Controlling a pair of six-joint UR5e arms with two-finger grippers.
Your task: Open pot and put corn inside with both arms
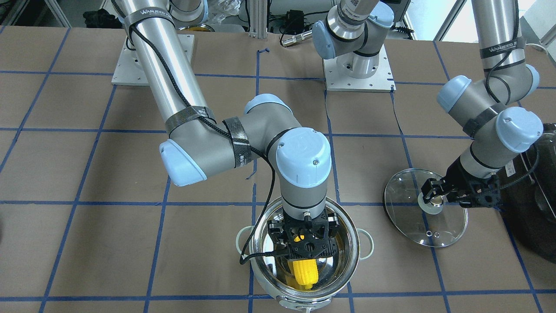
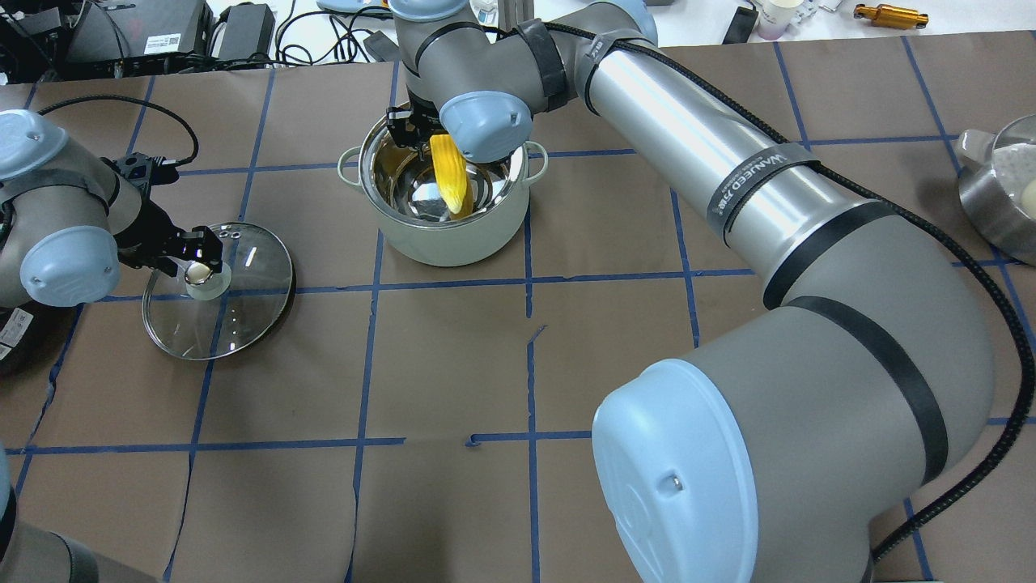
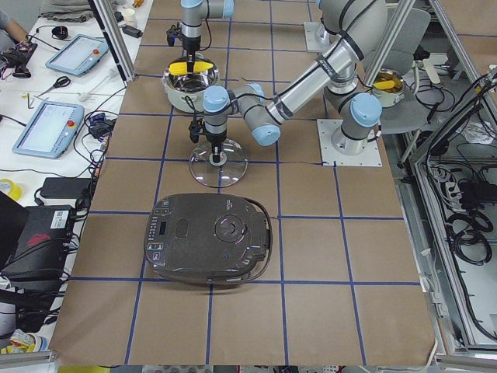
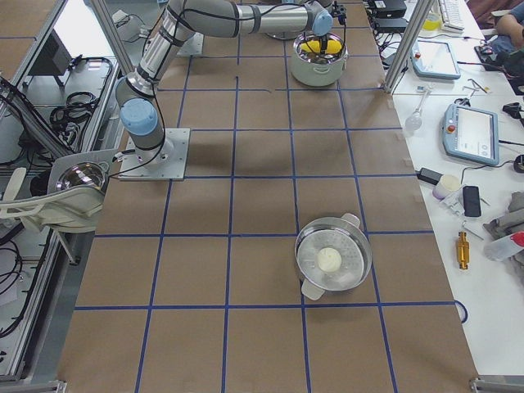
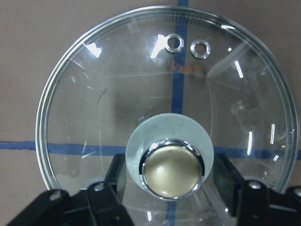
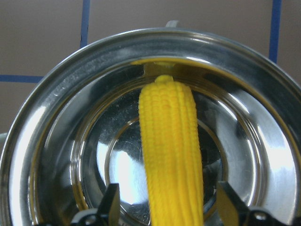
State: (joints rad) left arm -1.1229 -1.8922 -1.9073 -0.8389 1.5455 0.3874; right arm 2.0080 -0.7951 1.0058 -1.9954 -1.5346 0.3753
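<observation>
The steel pot (image 1: 347, 226) stands open near the table's operator edge. The yellow corn (image 1: 304, 271) leans tilted inside it, tip against the far wall in the right wrist view (image 6: 171, 155). My right gripper (image 1: 304, 245) hangs just over the pot, its jaws open with a gap on each side of the corn. The glass lid (image 1: 408, 217) lies flat on the table beside the pot. My left gripper (image 1: 436, 198) is over the lid, its jaws open on either side of the brass knob (image 5: 173, 169) with gaps showing.
A black rounded appliance (image 1: 534, 195) sits just past the lid, close to my left arm. A second steel pot (image 4: 332, 262) holding a pale round thing stands far off on my right side. The robot bases (image 1: 358, 71) are at the table's back.
</observation>
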